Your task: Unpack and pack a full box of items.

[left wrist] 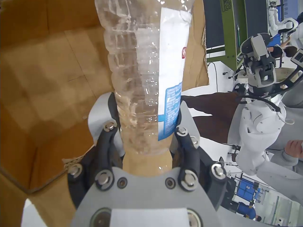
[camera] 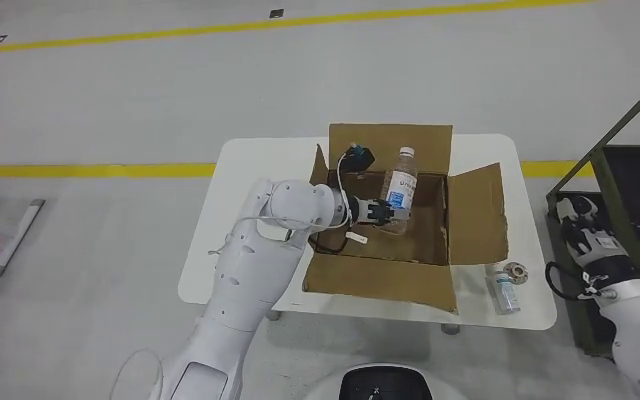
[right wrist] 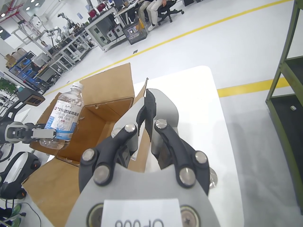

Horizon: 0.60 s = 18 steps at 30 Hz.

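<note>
Though my left wrist view cropped its cap, left fingers [left wrist: 98,116] clamped the bottle [left wrist: 142,72], right fingers [right wrist: 165,109] pressed together, white bench [camera: 250,200], grey floor [camera: 150,90].

We see a printed white-and-blue label [right wrist: 60,120] on the bottle [right wrist: 72,98], and a printed tag [right wrist: 141,213] on the right gripper [right wrist: 148,102].

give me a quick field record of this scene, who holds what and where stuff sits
left gripper: shut on the clear plastic bottle with a white and blue label, gripping near its base
bottle pose: cap up, slightly tilted, over the open box
box: brown cardboard box, flaps open, on the white table
right gripper: shut, empty, apart from the box
beside box: small container lying on its side and a small round object, on the table on the right gripper's side
</note>
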Motion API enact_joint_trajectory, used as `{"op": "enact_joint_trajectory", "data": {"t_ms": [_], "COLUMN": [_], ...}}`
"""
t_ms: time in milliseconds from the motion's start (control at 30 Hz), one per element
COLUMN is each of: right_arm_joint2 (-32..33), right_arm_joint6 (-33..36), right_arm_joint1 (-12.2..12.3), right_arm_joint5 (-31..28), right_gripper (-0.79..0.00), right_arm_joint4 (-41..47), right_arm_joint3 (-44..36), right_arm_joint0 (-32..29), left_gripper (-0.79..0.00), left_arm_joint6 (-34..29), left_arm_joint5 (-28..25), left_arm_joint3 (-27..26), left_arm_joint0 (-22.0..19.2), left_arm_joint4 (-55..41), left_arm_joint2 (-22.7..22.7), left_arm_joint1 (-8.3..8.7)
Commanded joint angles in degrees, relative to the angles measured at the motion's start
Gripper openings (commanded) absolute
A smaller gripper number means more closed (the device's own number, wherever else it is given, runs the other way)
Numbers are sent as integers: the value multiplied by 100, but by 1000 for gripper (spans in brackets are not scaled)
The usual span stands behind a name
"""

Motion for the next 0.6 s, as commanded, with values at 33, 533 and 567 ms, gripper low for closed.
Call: {"op": "enact_joint_trajectory", "data": {"t_ms": [33, 533, 567], "right_arm_joint2": [-114, -312, -309], "right_arm_joint6": [111, 207, 207], "right_arm_joint1": [-3, -30, -31], "right_arm_joint5": [2, 45, 40], "right_gripper": [-785, -785, -785], "right_arm_joint4": [-30, -160, -165], "right_arm_joint3": [123, 97, 85], "right_arm_joint0": [109, 321, 317], "left_gripper": [-785, -785, -785], "left_arm_joint6": [104, -134, -194], "left_arm_joint5": [82, 2041, 2132], "left_arm_joint3": [66, 924, 995], "left_arm_joint0": [78, -218, -265], "left_arm_joint4": [46, 485, 486], "left_arm_joint2": [5, 560, 609], "left_arm_joint1": [6, -92, -107]}}
